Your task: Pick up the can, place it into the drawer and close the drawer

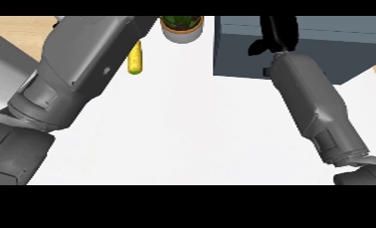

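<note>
No can shows anywhere in the head view. The blue-grey drawer unit [330, 48] fills the upper right of the white counter. My right hand [277, 35] lies over its left part, fingers stretched away towards the top edge and the thumb sticking out to the left, with nothing seen in it. My right forearm [312, 102] runs down to the lower right corner. My left forearm [77, 70] rises from the lower left. No part of my left hand [147, 25] shows at the top edge.
A yellow elongated item [136, 58] lies on the counter beside my left forearm. A potted plant in a white pot [182, 28] stands at the back, between the two arms. A wooden strip [26, 30] shows at the upper left.
</note>
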Controlling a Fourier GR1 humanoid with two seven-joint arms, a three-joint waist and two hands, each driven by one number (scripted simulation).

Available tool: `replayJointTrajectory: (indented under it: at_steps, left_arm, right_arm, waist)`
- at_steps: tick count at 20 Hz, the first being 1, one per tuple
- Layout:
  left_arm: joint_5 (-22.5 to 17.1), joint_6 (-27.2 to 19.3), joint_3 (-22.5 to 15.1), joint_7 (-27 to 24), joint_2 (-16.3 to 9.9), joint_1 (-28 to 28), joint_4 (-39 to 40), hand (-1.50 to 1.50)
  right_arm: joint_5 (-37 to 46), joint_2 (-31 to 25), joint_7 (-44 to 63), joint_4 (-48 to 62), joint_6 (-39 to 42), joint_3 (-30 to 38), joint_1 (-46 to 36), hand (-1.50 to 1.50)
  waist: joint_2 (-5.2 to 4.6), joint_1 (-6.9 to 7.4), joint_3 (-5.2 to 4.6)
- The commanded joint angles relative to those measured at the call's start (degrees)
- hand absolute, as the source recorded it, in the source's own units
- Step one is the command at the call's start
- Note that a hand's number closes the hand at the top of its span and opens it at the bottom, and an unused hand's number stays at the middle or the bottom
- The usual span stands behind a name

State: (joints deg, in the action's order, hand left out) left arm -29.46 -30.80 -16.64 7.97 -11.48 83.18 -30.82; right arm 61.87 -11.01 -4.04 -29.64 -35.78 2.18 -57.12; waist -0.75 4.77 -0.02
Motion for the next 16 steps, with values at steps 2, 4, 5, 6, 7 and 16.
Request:
replayJointTrajectory:
  at_steps: [2, 4, 5, 6, 7, 16]
  left_arm:
    - [0.3, 2.2, -0.7, 0.6, -1.8, -4.8, -4.3, -1.5]
    - [0.6, 0.8, -1.2, 2.8, -2.4, -4.2, -6.5, -1.5]
    - [0.4, 1.2, -0.6, 1.8, -2.7, -5.0, -7.3, -1.5]
    - [0.3, 3.1, -0.4, 1.3, -3.9, -6.2, -6.4, -1.5]
    - [0.2, 2.3, -0.9, 3.5, -3.8, -5.6, -9.1, -1.5]
    - [0.2, 2.7, -2.0, 4.6, -5.3, -12.5, -16.8, -1.5]
  right_arm:
    - [1.3, 0.7, 1.5, 6.7, -3.5, 1.4, -6.7, -1.5]
    - [1.2, -0.4, 1.6, 8.0, -3.8, 2.2, -7.8, -1.5]
    - [0.7, -1.0, 1.8, 8.4, -2.3, 2.8, -9.9, -1.5]
    - [0.0, -0.6, -0.4, 8.2, -2.9, 3.1, -10.3, -1.5]
    - [-0.5, -0.7, 0.2, 8.9, -1.8, 3.7, -10.5, -1.5]
    - [-8.2, 0.2, -8.0, 7.4, -0.3, 10.1, -12.9, -1.5]
  waist:
    - [-0.4, 1.51, 0.04]
    - [-0.18, 2.49, 0.07]
    - [-0.34, 2.3, 0.06]
    - [-0.73, 1.65, 0.09]
    - [-0.16, 2.99, 0.09]
    - [0.06, 3.23, 0.14]
